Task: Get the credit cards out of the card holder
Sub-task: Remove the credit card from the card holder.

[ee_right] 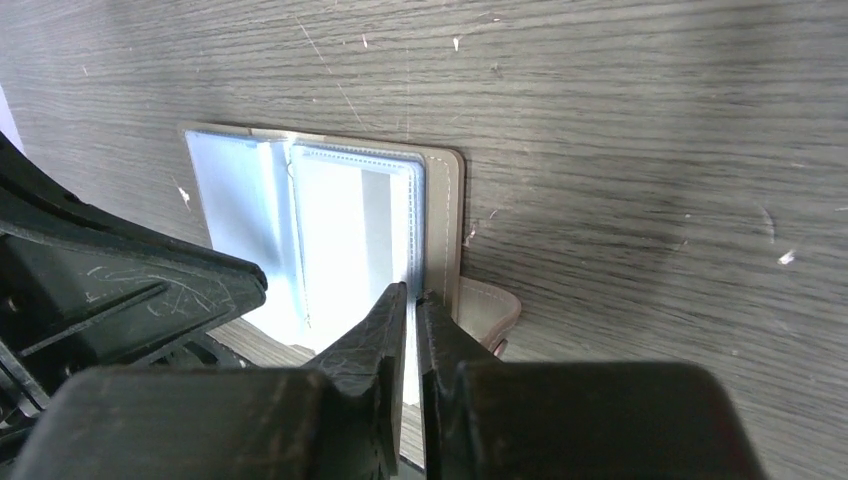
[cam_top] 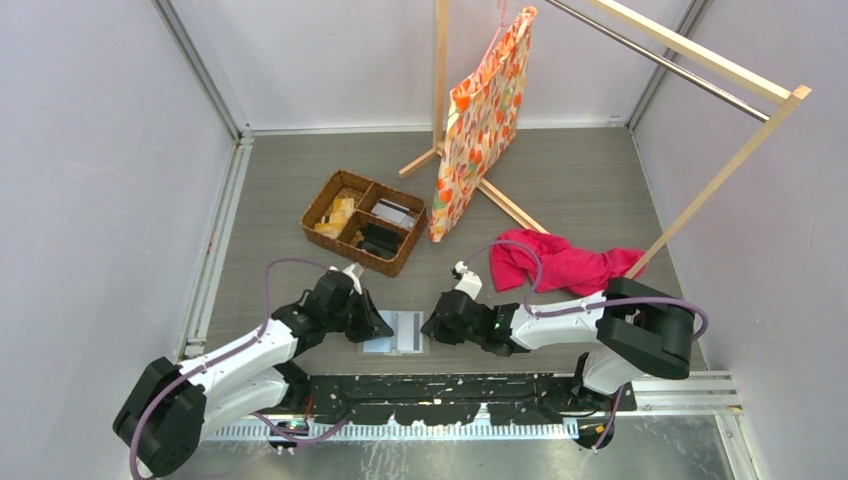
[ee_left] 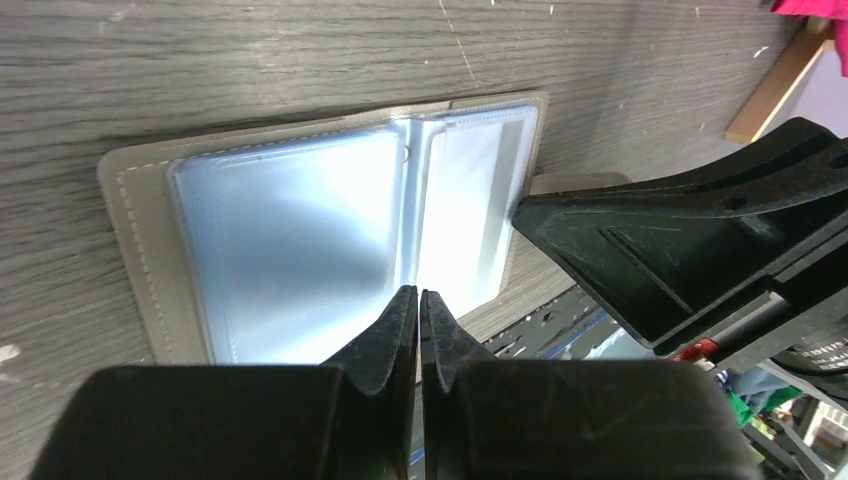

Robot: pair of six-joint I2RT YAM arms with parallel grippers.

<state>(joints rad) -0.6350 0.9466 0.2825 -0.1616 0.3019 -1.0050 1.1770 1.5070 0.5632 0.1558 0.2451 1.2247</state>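
Note:
The card holder (cam_top: 397, 332) lies open and flat on the table between my two grippers, with a grey-olive border and pale blue clear sleeves facing up. It also shows in the left wrist view (ee_left: 300, 240) and the right wrist view (ee_right: 330, 225). No credit card shows apart from the sleeves; a white card with a grey stripe is inside the right one. My left gripper (ee_left: 418, 295) is shut, its tips at the holder's near edge by the centre fold. My right gripper (ee_right: 412, 292) is shut, its tips at the right sleeve's outer edge beside the olive border. The holder's closing tab (ee_right: 488, 305) sticks out next to it.
A brown wicker divided basket (cam_top: 365, 222) holding small items stands behind the holder. A floral bag (cam_top: 482, 120) hangs from a wooden rack (cam_top: 700, 60) at the back. A red cloth (cam_top: 560, 262) lies to the right. The table's front edge with its black rail (cam_top: 440, 392) is just below the holder.

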